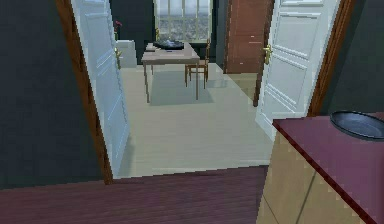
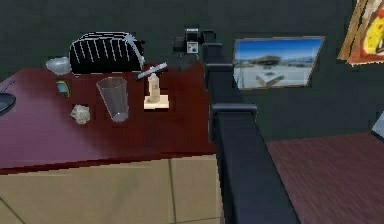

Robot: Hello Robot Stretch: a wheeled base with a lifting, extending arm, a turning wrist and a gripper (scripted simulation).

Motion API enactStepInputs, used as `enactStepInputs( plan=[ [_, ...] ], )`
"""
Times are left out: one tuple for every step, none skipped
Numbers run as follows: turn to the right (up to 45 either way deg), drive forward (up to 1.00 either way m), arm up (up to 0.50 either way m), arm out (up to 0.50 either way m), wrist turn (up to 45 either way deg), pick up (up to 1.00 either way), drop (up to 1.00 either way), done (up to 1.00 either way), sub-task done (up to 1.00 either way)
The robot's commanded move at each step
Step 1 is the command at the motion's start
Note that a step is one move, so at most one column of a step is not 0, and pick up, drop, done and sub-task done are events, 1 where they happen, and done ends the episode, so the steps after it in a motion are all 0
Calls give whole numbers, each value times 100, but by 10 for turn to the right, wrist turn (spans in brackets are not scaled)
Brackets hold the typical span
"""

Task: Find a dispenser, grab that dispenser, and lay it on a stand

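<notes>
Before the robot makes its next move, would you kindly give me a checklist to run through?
1. Target seen: a small beige bottle stands upright on the counter: ok.
2. Arm reaches over the counter: ok.
3. End effector lined up with the bottle: it appears farther out, by the toaster: not ok.
4. End effector free of load: cannot tell.
5. Room around the bottle: a glass stands close beside it: not ok.
6. Stand located: a table shows farther ahead; whether it suits: cannot tell.
</notes>
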Motion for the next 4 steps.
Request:
enactStepInputs(
  plan=[
    [0, 0, -16, 0, 0, 0, 0, 0, 0],
    [0, 0, 0, 0, 0, 100, 0, 0, 0],
    [0, 0, 10, 0, 0, 0, 0, 0, 0],
    [0, 0, 6, 0, 0, 0, 0, 0, 0]
  ],
)
